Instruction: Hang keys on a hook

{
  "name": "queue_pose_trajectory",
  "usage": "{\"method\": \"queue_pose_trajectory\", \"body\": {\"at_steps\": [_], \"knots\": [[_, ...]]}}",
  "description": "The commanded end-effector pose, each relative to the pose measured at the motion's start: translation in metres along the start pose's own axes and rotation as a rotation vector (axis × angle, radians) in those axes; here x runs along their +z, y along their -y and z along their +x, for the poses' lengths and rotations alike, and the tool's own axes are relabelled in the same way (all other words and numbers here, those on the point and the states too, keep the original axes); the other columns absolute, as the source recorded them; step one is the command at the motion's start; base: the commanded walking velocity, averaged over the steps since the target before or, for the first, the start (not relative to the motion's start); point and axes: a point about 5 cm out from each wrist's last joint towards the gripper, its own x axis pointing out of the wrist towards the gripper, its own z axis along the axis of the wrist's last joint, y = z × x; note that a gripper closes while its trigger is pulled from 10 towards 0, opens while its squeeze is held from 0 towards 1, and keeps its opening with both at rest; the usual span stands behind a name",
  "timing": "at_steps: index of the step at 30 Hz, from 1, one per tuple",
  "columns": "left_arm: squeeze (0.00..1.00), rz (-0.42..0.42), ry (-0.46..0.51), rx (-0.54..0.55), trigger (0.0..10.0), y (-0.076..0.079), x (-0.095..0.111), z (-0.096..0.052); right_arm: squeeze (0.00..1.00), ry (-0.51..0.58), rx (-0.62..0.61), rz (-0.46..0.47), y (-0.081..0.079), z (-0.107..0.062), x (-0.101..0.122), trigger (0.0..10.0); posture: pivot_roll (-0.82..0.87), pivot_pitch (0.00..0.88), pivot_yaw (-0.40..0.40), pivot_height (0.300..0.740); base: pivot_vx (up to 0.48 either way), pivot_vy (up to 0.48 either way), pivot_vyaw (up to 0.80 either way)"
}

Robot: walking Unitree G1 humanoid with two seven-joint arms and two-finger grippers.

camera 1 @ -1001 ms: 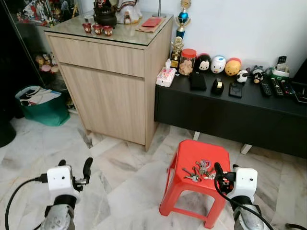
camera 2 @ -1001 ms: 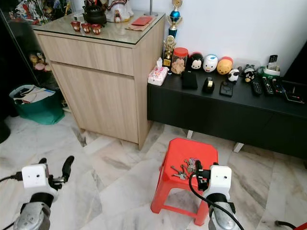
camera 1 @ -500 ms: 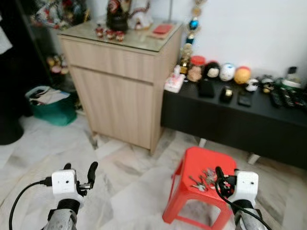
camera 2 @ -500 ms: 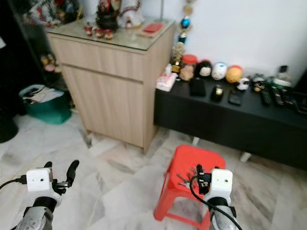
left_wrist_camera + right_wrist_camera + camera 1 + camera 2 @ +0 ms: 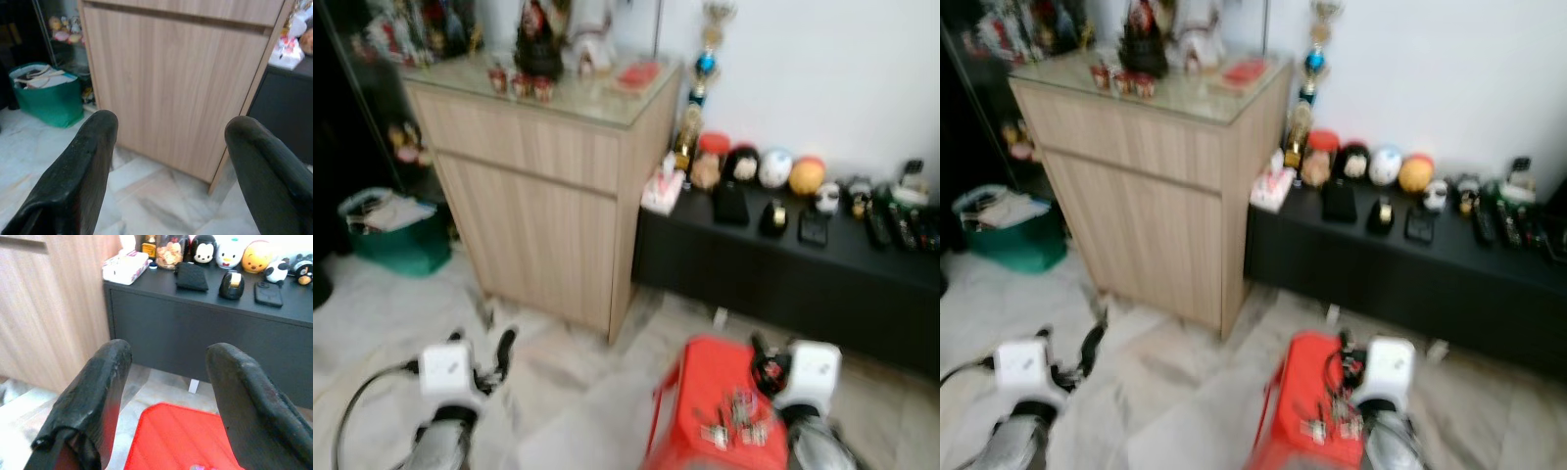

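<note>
A bunch of keys [image 5: 736,423] lies on top of a red plastic stool [image 5: 697,388], low in the blurred eye views. My right gripper [image 5: 771,360] hovers just beyond the keys, over the stool's back edge, open and empty. In the right wrist view its fingers [image 5: 93,401] spread wide over the stool top [image 5: 176,435], with a glimpse of the keys [image 5: 198,467] at the frame edge. My left gripper [image 5: 481,343] is held over the floor to the stool's left, open with nothing in it; its fingers [image 5: 83,171] face the cabinet.
A tall wooden cabinet [image 5: 548,186] with ornaments on top stands ahead on the left. A low black bench [image 5: 803,264] with toys and remotes runs along the white wall. A green bag [image 5: 396,230] sits beside the cabinet. Marble floor [image 5: 578,392] lies between.
The whole picture has shifted and blurred, so the camera has moved; the stool and keys now sit lower and nearer. Both grippers keep the same open pose.
</note>
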Motion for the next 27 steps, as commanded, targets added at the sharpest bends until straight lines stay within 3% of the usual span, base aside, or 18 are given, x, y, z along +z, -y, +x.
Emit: {"method": "queue_pose_trajectory", "body": {"at_steps": [1, 15, 27], "knots": [[0.0, -0.01, -0.021, -0.021, 10.0, 0.0075, -0.0041, -0.0008, 0.0, -0.014, -0.048, -0.01, 0.0152, -0.0048, -0.0025, 10.0, 0.01, 0.0, -0.079, 0.74, 0.0, 0.0, 0.0], [0.0, -0.013, 0.002, 0.011, 10.0, 0.0066, -0.0008, -0.0039, 0.0, 0.012, 0.029, -0.004, 0.0068, -0.0092, 0.0008, 10.0, 0.01, 0.0, -0.08, 0.74, 0.0, 0.0, 0.0], [0.0, -0.017, -0.004, 0.006, 10.0, 0.0099, -0.0022, -0.0062, 0.0, -0.024, 0.071, -0.067, 0.0081, -0.0104, -0.0013, 10.0, 0.0, 0.0, -0.082, 0.719, 0.0, 0.0, 0.0]]}}
